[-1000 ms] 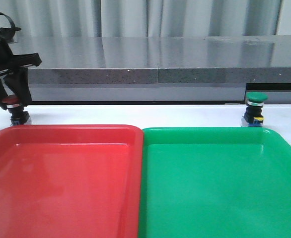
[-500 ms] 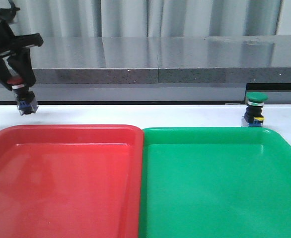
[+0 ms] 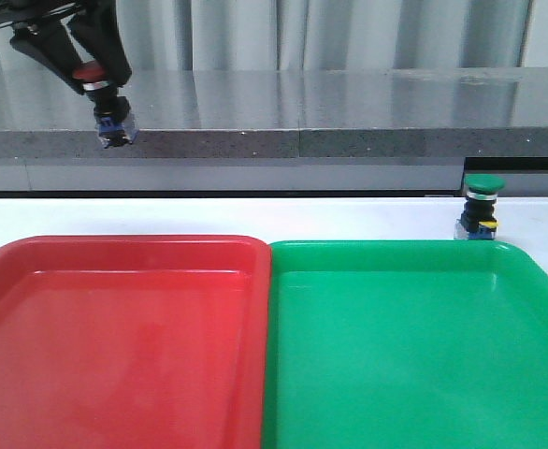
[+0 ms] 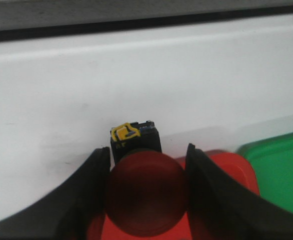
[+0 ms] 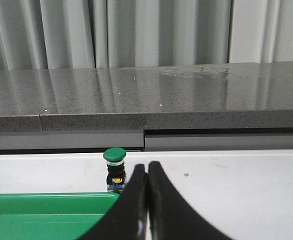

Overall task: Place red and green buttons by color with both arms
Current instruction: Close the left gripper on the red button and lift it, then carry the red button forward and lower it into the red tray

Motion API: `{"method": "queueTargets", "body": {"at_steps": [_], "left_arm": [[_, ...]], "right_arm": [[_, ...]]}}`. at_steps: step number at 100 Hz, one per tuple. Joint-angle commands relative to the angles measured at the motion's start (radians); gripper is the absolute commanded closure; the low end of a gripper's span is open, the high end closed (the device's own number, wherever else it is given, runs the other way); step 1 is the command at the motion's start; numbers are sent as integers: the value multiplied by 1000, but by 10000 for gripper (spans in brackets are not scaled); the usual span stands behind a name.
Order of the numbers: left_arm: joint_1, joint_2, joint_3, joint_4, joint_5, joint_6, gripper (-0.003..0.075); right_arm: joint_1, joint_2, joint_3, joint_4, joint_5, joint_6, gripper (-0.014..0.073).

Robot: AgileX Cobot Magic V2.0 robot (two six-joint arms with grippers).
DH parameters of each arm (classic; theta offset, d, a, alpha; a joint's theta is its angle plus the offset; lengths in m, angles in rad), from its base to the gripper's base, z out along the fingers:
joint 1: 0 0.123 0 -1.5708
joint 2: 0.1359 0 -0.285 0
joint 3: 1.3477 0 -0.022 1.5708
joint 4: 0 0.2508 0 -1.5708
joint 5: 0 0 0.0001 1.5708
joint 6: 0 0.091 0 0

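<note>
Front view: the left gripper (image 3: 94,77) holds the red button (image 3: 103,98) clamped by its cap, high above the white tabletop (image 3: 255,217) and beyond the middle of the red tray's far rim. The green button (image 3: 480,208) stands upright on the tabletop, just behind the far rim of the green tray (image 3: 414,254), which touches the red tray's right side. No right arm shows here.

Left wrist view: both fingers (image 4: 84,192) press the red cap between them, the black body and yellow clip hanging toward the tabletop, with the red tray's corner just below.

Right wrist view: the right gripper (image 5: 147,197) has its fingertips pressed together on nothing, near the green button and to its right.

Both buttons look small, rigid and light, though the domed caps may be slippery; the collar under the cap seems the surest hold. Raised tray rims need clearing, while both tray floors offer wide open room.
</note>
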Motion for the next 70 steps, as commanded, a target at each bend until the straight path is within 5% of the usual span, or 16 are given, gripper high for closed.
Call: {"method": "queueTargets", "body": {"at_steps": [1, 25, 70], "left_arm": [[-45, -79, -4, 36, -22, -58, 711], [-171, -131, 116, 175, -88, -225, 711], [-270, -175, 404, 173, -196, -345, 711]], "right_arm": [[-6, -22, -20, -8, -75, -3, 658], [-6, -22, -20, -8, -75, -3, 658], [-6, -22, -20, -8, -75, -3, 658]]}}
